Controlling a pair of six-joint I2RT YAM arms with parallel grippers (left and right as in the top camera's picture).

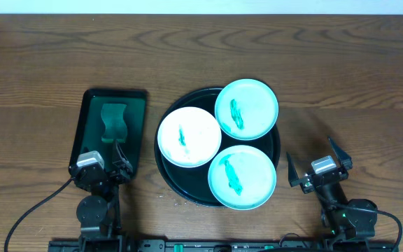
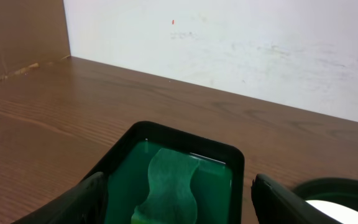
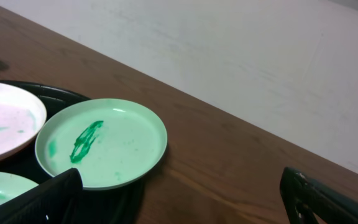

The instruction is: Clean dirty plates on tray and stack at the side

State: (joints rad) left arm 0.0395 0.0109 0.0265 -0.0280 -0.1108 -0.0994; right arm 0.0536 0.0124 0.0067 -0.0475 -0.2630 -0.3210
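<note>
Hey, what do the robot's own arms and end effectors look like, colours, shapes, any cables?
The left arm and right arm are black with rounded joint housings. Each wrist carries a light grey block. The left end effector and right end effector each have two black tapering fingers. Thin black cables trail from both bases.

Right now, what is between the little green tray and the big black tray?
Only a strip of bare wooden table lies between the green tray and the black tray, as the overhead view shows.
</note>
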